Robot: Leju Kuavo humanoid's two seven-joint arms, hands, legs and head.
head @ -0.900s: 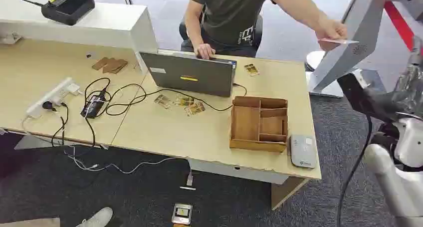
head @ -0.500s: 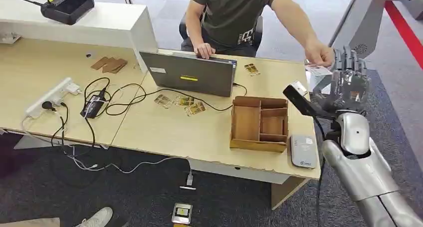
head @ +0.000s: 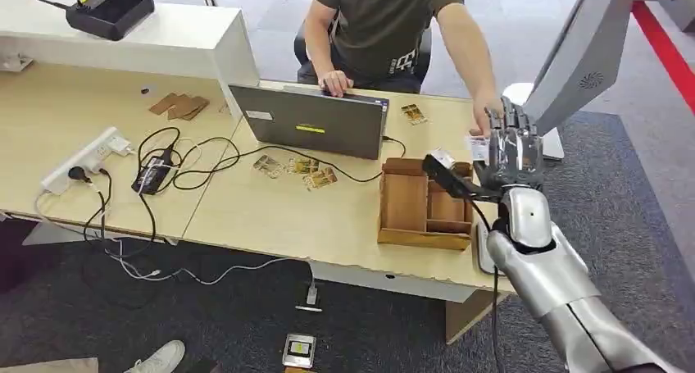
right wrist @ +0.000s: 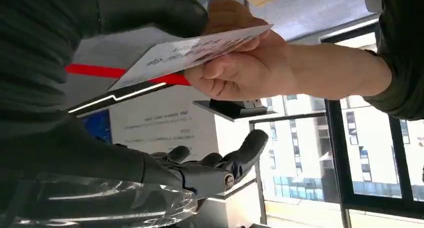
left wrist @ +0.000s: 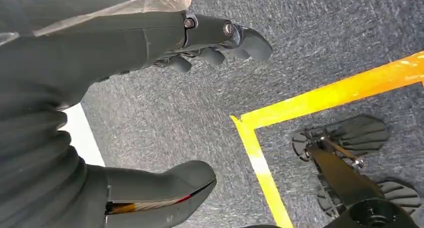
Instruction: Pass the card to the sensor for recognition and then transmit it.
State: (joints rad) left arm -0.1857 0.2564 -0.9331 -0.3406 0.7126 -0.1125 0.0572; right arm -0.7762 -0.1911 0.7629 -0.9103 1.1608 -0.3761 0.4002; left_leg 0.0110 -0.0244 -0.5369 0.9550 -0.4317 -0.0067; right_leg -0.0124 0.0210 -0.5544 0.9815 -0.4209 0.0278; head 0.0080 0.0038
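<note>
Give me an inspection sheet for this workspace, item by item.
Surface: wooden desk, bare along its near edge.
Job's things: card held by a person's hand, with the right hand's thumb at its other end; grey card reader at the desk's near right corner, partly behind the right arm.
Clutter: laptop, wooden tray, loose cards, brown pieces.
Hands: right hand raised at the card, fingers spread; left hand hangs over the floor, holding nothing.
Cables: black leads from the power strip; white cable hangs off the near edge.
Surroundings: seated person, white kiosk, grey carpet, yellow floor tape.
</note>
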